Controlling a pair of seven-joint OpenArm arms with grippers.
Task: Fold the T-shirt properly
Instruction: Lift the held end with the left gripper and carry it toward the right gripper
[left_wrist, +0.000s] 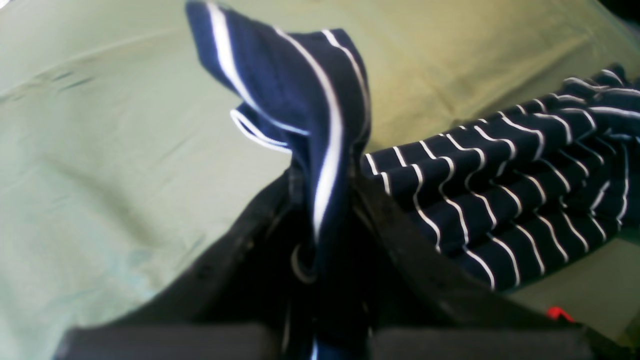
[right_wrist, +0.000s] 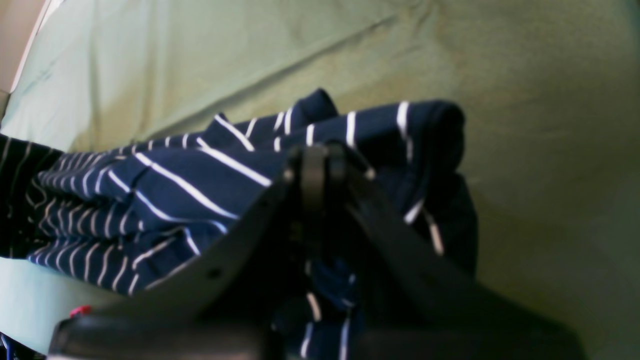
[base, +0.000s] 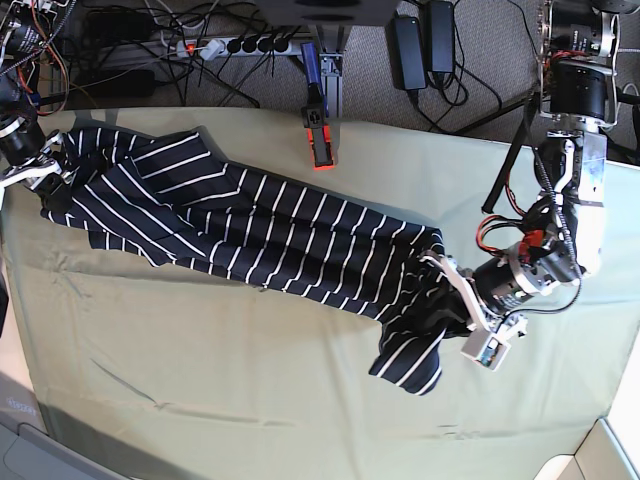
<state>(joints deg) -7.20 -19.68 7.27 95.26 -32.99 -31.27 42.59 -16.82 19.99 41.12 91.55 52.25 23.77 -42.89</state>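
Both arms are at the spreading step: the left gripper (left_wrist: 320, 220) and right gripper (right_wrist: 320, 165), fingers clenched on opposite ends of the T-shirt (base: 250, 235), hold it bunched across the green-covered worktop (base: 200, 400); next it likely needs pulling flat.

both arms outstretched (jaws clamped)

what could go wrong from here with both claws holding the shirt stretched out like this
The T-shirt hangs bunched and twisted between the left claw and the right claw, so laying it down now would likely trap creases. The left claw pinches only a narrow fold of fabric; a harder pull might slip it free. A loose flap droops below the left claw onto the green cloth and could tuck under.
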